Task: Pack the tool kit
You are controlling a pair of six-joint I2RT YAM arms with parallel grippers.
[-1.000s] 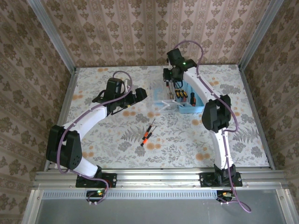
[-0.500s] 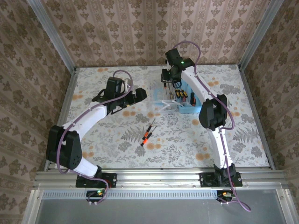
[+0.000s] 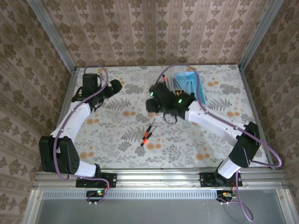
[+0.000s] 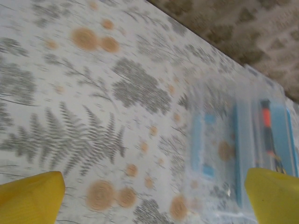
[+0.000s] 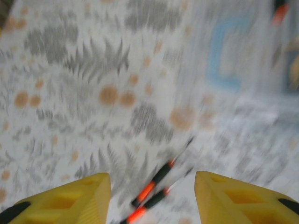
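The tool kit case (image 3: 187,81), clear with a blue liner, lies open near the back of the table. It holds several tools, among them an orange-and-black one (image 4: 267,128). Two orange-and-black screwdrivers (image 3: 147,133) lie side by side on the floral tablecloth at mid-table. My right gripper (image 3: 169,116) hangs above and just behind them, open. In the right wrist view the screwdrivers (image 5: 156,182) lie between the yellow fingers (image 5: 60,200), untouched, in front of my right gripper (image 5: 152,200). My left gripper (image 3: 114,86) is open and empty at the back left, facing the case (image 4: 243,140). Its fingers (image 4: 32,196) stand wide, and the left gripper (image 4: 152,205) holds nothing.
Wallpapered walls and metal posts close in the table on three sides. The right arm's elbow (image 3: 245,135) sticks out near the right edge. A metal rail (image 3: 154,177) runs along the near edge by the arm bases.
My right gripper left the case, swung up and toward mid-table and opened. My left arm drew back to the far left. The case still sits where it was.
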